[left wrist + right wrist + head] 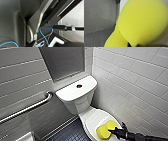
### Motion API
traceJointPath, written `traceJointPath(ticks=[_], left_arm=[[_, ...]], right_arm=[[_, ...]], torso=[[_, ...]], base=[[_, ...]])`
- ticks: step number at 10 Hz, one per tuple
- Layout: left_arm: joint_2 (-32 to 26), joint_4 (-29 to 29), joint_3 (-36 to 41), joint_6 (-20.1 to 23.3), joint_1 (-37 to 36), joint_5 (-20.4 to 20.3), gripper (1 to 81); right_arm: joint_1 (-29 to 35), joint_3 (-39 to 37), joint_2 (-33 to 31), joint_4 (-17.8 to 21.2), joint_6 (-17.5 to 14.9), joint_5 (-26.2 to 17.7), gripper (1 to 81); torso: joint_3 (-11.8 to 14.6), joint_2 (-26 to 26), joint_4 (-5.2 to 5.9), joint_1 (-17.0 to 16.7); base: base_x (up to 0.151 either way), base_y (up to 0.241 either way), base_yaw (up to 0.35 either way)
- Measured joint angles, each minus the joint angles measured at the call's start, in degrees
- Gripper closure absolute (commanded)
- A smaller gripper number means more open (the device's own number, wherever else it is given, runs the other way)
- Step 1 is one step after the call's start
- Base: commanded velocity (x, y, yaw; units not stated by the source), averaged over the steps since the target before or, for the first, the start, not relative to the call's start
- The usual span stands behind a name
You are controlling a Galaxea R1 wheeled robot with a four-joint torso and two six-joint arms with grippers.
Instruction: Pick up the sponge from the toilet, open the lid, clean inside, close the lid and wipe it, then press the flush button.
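Since the lid (pixel 93 118) is down on the toilet (pixel 75 98), the sponge (pixel 105 130) lies on its front end, squished in the middle because the right tool (pixel 111 131) is clamped on it. My guess: grabbing or wiping. The flush button (pixel 79 86) is well apart, on the tank.

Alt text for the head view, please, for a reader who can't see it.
The right gripper, reaching in from the lower right, holds the yellow sponge at the closed lid of the white toilet. The dark flush button sits in the tank top, and a metal grab bar runs along the wall.
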Motion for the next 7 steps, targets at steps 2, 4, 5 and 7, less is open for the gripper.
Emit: traceJointPath(ticks=[2,4,5,7], left_arm=[[0.13,0.00,0.00,0.00,0.00,0.00,1.0],[0.11,-0.02,-0.33,0.00,0.00,0.00,1.0],[0.11,-0.05,-0.54,0.00,0.00,-0.02,1.0],[0.11,-0.05,-0.55,0.00,0.00,-0.02,1.0]], right_arm=[[3.21,-6.41,4.12,0.17,0.02,-4.11,81.1],[6.53,-12.35,8.45,0.24,0.10,-8.12,81.1],[8.61,-15.63,10.91,0.22,0.18,-10.18,81.1],[12.32,-20.89,15.15,0.17,0.22,-12.08,81.1]], torso=[[-0.02,0.00,0.00,0.00],[-0.02,0.00,0.00,0.00],[-0.02,0.00,0.00,0.00],[-0.02,0.02,0.00,0.00]], base=[[0.000,0.000,0.000],[0.000,0.000,0.000],[0.000,0.000,0.000],[0.000,0.000,0.000]])
